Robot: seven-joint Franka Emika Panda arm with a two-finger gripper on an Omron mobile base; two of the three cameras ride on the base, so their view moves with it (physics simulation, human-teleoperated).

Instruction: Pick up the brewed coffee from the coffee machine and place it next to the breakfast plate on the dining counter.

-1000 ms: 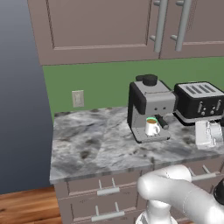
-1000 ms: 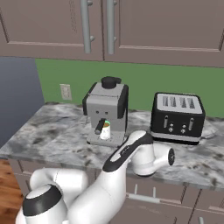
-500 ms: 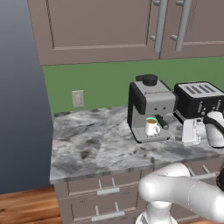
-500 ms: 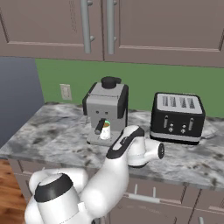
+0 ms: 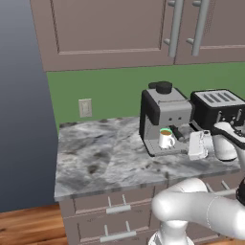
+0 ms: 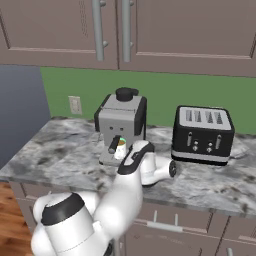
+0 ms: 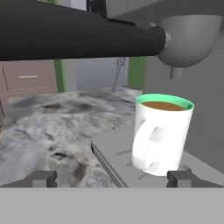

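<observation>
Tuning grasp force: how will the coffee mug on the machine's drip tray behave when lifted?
The mug looks rigid and smooth-glazed, so probably slippery under the open claw. Brown liquid sits near its rim, so tilting likely spills. It stands upright on the coffee machine tray; its handle faces the camera, so a push may turn it.

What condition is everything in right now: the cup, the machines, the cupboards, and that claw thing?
Brewed coffee: upright on the drip tray, full of brown liquid, not held.
Coffee machine: standing on the counter, mug under its spout.
Toaster: slots empty.
Upper cabinets: doors closed.
End effector: open, facing the mug, not touching it.
</observation>
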